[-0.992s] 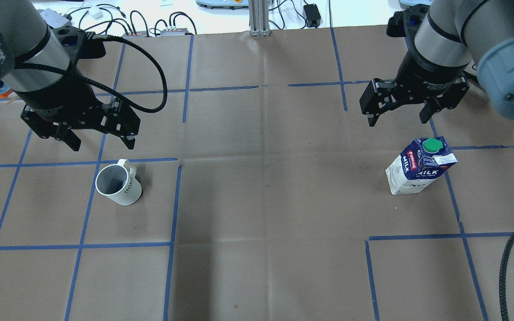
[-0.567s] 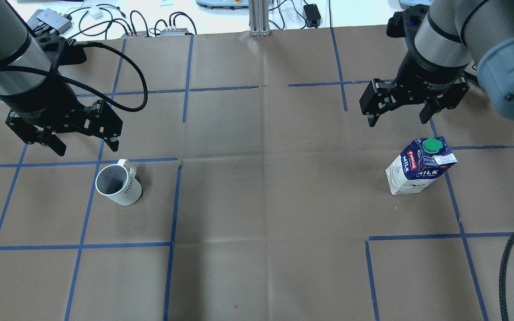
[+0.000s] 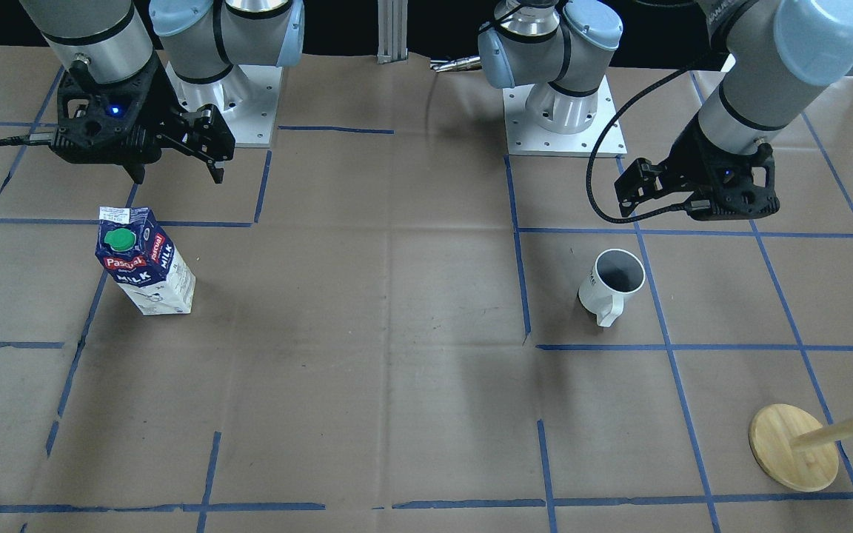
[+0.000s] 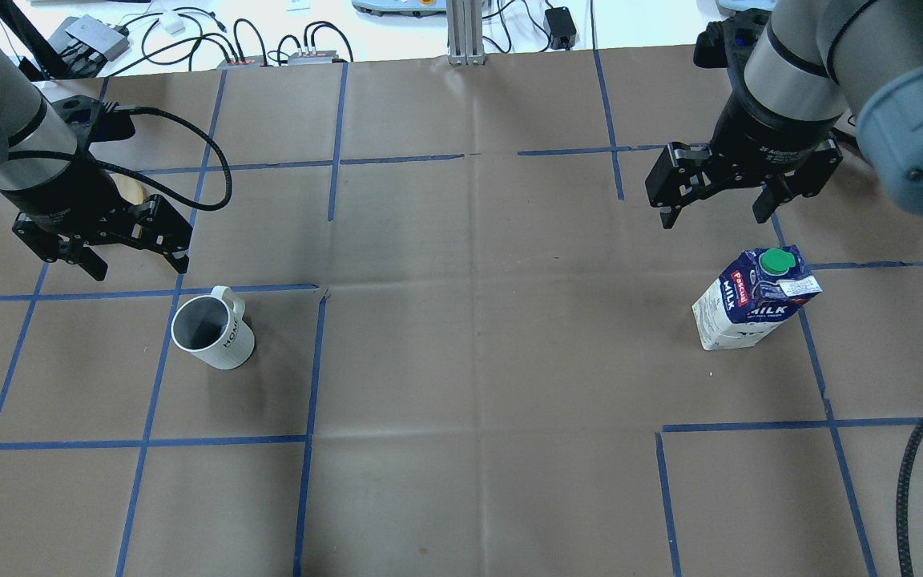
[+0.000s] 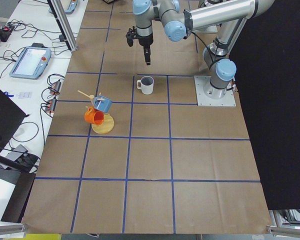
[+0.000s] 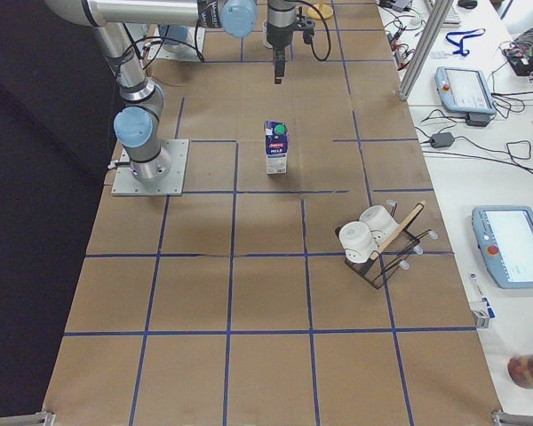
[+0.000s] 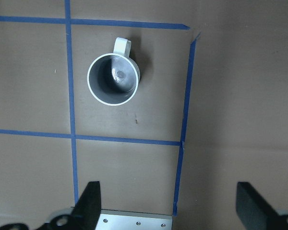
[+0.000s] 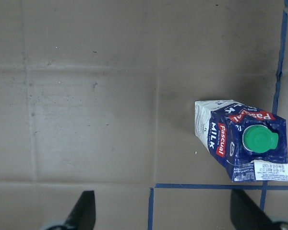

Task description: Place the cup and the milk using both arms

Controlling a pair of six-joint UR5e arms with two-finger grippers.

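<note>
The cup (image 4: 213,332) stands upright on the brown table, handle toward the far side; it also shows in the front view (image 3: 614,283) and the left wrist view (image 7: 113,79). My left gripper (image 4: 139,268) is open and empty, above the table, beyond and left of the cup. The milk (image 4: 750,308) stands upright at the right, green cap on top, and shows in the front view (image 3: 144,263) and the right wrist view (image 8: 240,139). My right gripper (image 4: 714,218) is open and empty, above the table, beyond the carton.
A wooden mug tree (image 3: 793,448) with a blue and an orange cup stands near the table's left end. A black rack with white cups (image 6: 373,240) stands near the right end. Cables and boxes (image 4: 269,40) lie past the far edge. Blue tape lines grid the table.
My left gripper has moved left and closer to the cup, still open. The right arm, the cup and the milk have not moved.
</note>
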